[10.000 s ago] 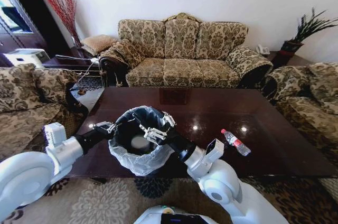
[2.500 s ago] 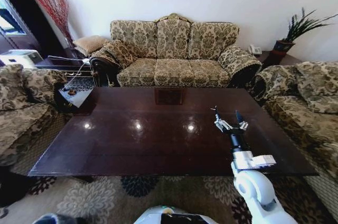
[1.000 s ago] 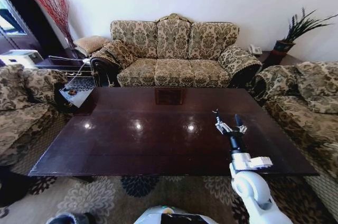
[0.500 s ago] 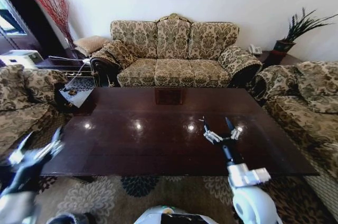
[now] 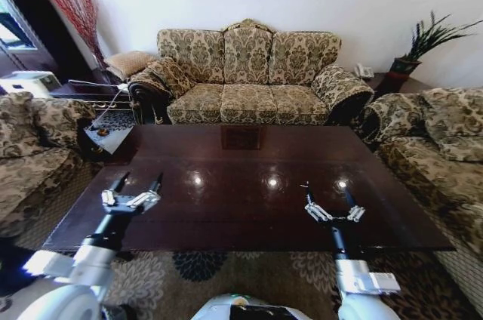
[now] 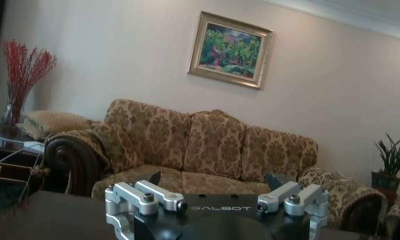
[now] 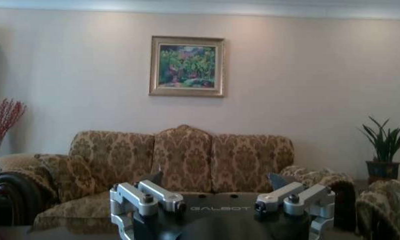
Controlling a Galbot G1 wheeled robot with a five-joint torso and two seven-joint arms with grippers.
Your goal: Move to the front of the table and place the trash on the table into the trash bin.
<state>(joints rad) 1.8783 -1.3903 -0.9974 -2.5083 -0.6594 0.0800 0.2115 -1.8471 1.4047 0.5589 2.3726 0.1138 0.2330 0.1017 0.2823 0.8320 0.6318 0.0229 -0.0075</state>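
The dark glossy table (image 5: 226,203) stretches in front of me, its top bare and reflecting ceiling lights. My left gripper (image 5: 138,181) hovers open over the table's front left part, fingers pointing toward the sofa. My right gripper (image 5: 329,198) hovers open over the front right part, a little nearer the front edge. Both wrist views look past open, empty fingers, the left gripper (image 6: 213,179) and the right gripper (image 7: 217,179), over the table toward the sofa. The trash is out of view, and the trash bin's rim just shows at the bottom left.
A patterned sofa (image 5: 249,78) stands behind the table, with matching armchairs at the left (image 5: 30,146) and right (image 5: 445,139). A potted plant (image 5: 426,41) sits on a side table at the back right. A patterned rug (image 5: 151,282) lies under the table's front edge.
The left arm has risen from below the table's left corner to over the tabletop. The right gripper has drawn back toward the front edge. Ten seconds ago only the left gripper held the bin, with a bottle on the table.
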